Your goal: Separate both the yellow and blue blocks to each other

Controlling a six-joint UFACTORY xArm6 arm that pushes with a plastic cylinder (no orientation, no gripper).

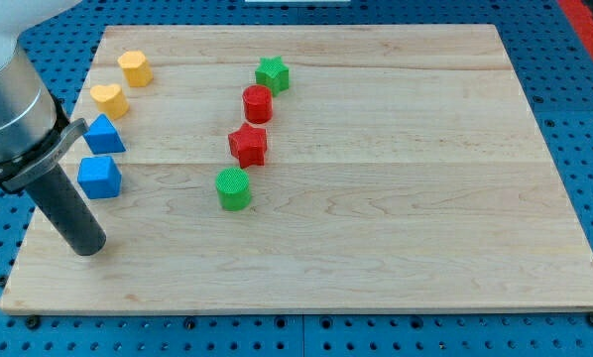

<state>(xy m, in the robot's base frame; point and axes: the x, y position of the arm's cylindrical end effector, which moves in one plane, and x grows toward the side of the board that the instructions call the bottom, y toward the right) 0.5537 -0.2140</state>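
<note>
Four blocks stand in a column near the board's left edge. From the top: a yellow hexagon (135, 67), a yellow heart (109, 99), a blue triangle (103, 134), and a blue cube (100, 177). The yellow heart and blue triangle almost touch. My tip (86, 248) rests on the board below the blue cube, slightly to its left, apart from it. The rod (63, 203) rises up and to the left from the tip.
A second column runs down the board's middle: a green star (272, 73), a red cylinder (258, 103), a red star (248, 145) and a green cylinder (234, 188). The wooden board (376, 218) lies on a blue perforated table.
</note>
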